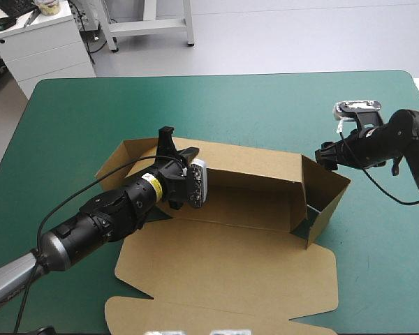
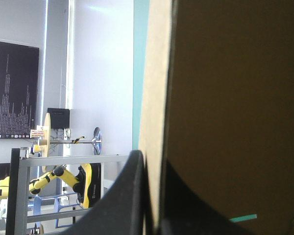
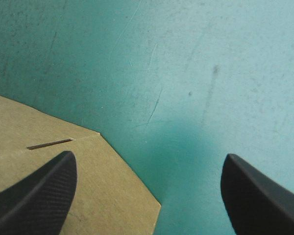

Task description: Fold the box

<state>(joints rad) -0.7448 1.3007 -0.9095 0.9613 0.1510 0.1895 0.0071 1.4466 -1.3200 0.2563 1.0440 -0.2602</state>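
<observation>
Box [image 1: 251, 209] stands half-raised on the desk [image 1: 279, 105]. Left jaws clamped on its far wall, right jaws wide apart, a flap corner under them. Risk: that thin pinch slips, and the wall flops flat.

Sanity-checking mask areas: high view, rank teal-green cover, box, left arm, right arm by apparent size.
1. teal-green cover
2. box
3. left arm
4. right arm
Both arms run off the picture, so 3-4 holds only for what shows.
</observation>
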